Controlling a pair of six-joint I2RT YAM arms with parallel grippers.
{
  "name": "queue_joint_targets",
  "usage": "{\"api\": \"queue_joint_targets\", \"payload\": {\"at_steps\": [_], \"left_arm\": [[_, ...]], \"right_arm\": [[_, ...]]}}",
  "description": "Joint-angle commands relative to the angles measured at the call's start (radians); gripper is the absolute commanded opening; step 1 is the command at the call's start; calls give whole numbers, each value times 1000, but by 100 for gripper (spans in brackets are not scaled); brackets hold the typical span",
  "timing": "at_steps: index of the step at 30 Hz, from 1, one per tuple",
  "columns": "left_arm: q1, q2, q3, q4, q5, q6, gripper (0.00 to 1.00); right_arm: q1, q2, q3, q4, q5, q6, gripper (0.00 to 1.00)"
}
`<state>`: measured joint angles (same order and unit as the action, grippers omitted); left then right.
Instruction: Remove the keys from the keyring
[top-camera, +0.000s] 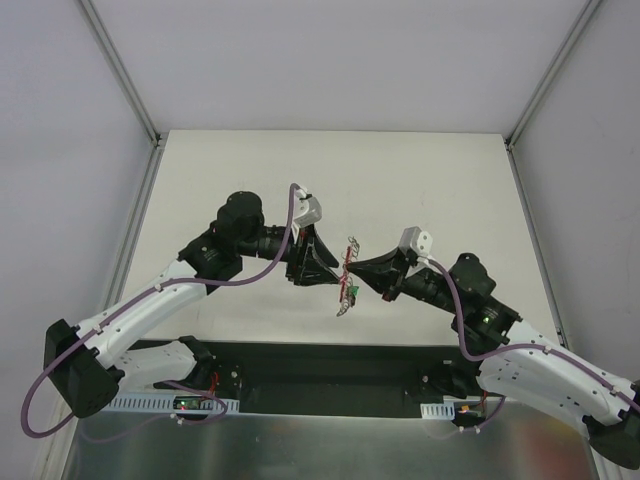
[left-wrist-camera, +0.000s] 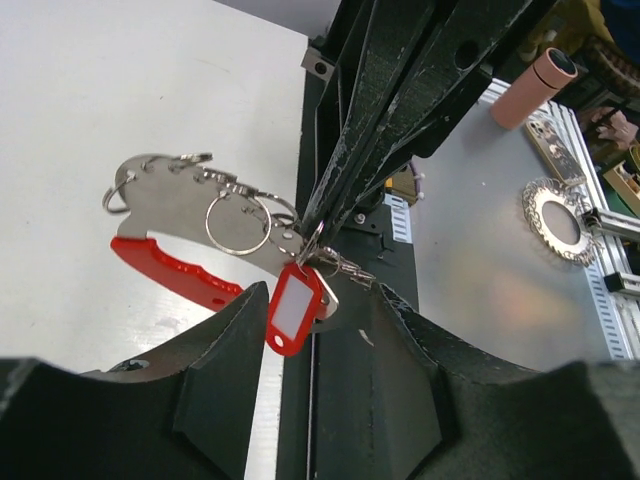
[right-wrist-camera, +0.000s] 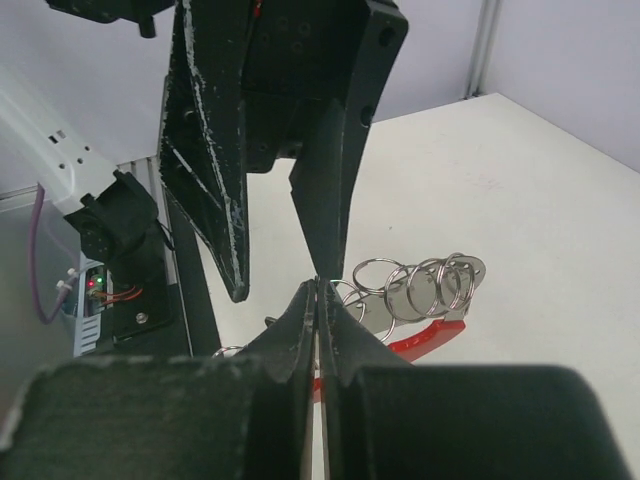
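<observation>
Keys (top-camera: 344, 305) dangle between the two arms, off the low end of the keyring (left-wrist-camera: 170, 262), and the bunch appears to hang clear of the table (top-camera: 250, 180).

Over on the left, the left gripper (right-wrist-camera: 280, 282) has its jaws parted. It straddles the bunch with nothing pinched, and the red tag (left-wrist-camera: 293, 312) droops right into its gap.

In the middle, the keyring shows its red crescent edge, a flat silver plate and a row of thin rings (left-wrist-camera: 238, 222) threaded through.

On the right, the right gripper (right-wrist-camera: 316, 292) is pressed fully together, tips meeting on a thin bit of metal near the tag and seemingly carrying the lot. Which loop it has, the wrist views don't settle.

The step in hand looks like passing the bunch from the right gripper to the left. To do it well, the right arm should stay dead steady. The left should close on the keyring itself, not the tag, before the right lets go, or the bunch could twist free.
</observation>
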<state>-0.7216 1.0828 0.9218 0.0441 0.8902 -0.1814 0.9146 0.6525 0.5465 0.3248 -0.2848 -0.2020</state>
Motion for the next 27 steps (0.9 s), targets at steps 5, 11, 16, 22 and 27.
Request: {"api": "queue_joint_targets", "payload": {"at_steps": [5, 11, 16, 22, 27], "left_arm": [[-27, 37, 38, 134, 136, 46, 41], [-39, 9, -9, 221, 162, 40, 30], [-42, -14, -34, 247, 158, 34, 22], [-42, -4, -41, 243, 158, 22, 2], [-44, -21, -63, 234, 122, 26, 0]], "right_arm": [[-3, 7, 63, 109, -120, 9, 1], [-3, 16, 67, 109, -111, 7, 1], [-2, 19, 61, 109, -76, 6, 0], [-2, 16, 52, 94, -28, -2, 0], [-2, 10, 44, 48, 10, -30, 0]]}}
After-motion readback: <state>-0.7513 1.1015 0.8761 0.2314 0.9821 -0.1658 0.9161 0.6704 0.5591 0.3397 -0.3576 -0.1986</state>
